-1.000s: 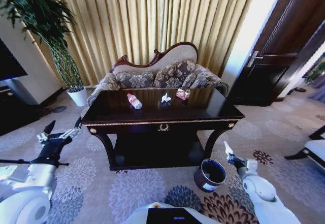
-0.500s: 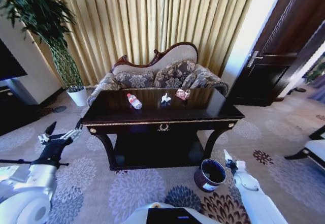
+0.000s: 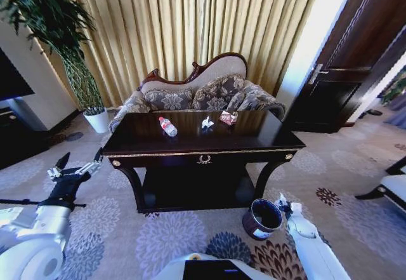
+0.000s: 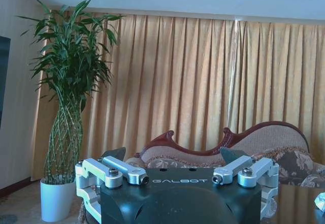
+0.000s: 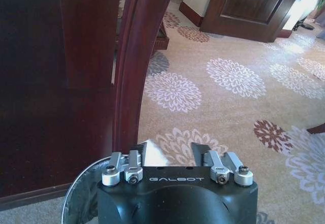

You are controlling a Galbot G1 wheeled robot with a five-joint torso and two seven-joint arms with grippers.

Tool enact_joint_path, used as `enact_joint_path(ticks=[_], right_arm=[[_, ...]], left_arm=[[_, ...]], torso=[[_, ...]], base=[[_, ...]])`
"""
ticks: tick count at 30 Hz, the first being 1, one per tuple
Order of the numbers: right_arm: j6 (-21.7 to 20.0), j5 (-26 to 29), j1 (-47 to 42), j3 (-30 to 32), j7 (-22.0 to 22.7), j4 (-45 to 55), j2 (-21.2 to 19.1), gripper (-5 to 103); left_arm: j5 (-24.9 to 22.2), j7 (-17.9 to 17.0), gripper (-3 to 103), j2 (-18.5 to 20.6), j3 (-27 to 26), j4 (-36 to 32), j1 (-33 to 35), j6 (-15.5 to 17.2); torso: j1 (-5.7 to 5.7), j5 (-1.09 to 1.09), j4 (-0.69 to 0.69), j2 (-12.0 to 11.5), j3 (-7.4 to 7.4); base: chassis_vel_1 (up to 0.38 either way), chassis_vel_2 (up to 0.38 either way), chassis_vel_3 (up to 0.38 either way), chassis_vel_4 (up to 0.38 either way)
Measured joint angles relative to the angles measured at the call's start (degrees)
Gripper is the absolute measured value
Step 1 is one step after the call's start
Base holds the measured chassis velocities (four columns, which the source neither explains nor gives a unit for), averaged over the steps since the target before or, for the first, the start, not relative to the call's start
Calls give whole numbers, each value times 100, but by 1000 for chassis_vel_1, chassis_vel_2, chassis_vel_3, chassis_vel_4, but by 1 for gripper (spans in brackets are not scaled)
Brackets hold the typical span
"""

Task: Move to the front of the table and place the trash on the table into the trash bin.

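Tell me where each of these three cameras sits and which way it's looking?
Head view: high on the robot, looking forward and down at the table, bottle and trash bin; both arms show.
Left wrist view: behind the open left gripper, facing the sofa, curtains and plant.
Right wrist view: behind the open right gripper, low beside the table leg, over the bin's rim.
Shared: head and left wrist views both show the sofa and plant.

daylight thru curtains (image 3: 209,20) | glare top-right | head view edges warped | table (image 3: 266,139) glossy
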Motion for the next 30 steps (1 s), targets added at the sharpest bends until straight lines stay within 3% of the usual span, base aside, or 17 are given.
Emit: enact_joint_path(ticks=[3, 6, 8, 14, 23, 30], right_arm=[[1, 96, -7, 6, 3, 11, -8, 64], [1, 136, -23, 8, 4, 42, -12, 70], [1, 234, -37, 11, 5, 72, -13, 80], [1, 330, -45, 37, 7, 87, -12, 99], [0, 375, -58, 91, 5, 51, -34, 100], [-222, 1106, -360, 259, 15, 940, -139, 100]], left_arm=[[-18, -5, 100, 0, 2, 0, -1, -1], [-21, -6, 100, 0, 2, 0, -1, -1], [-21, -7, 100, -4, 2, 0, -1, -1], [-21, -8, 100, -8, -5, 0, 9, -1], [-21, -8, 100, -5, -9, 0, 9, -1], [-21, -40, 100, 2, -18, 0, 6, -1]], torso=[[0, 0, 0, 0, 0], [0, 0, 0, 0, 0], [0, 0, 0, 0, 0], [0, 0, 0, 0, 0], [0, 1, 0, 0, 0], [0, 1, 2, 0, 0]], base=[[0, 0, 0, 0], [0, 0, 0, 0], [0, 0, 0, 0], [0, 0, 0, 0], [0, 0, 0, 0], [0, 0, 0, 0]])
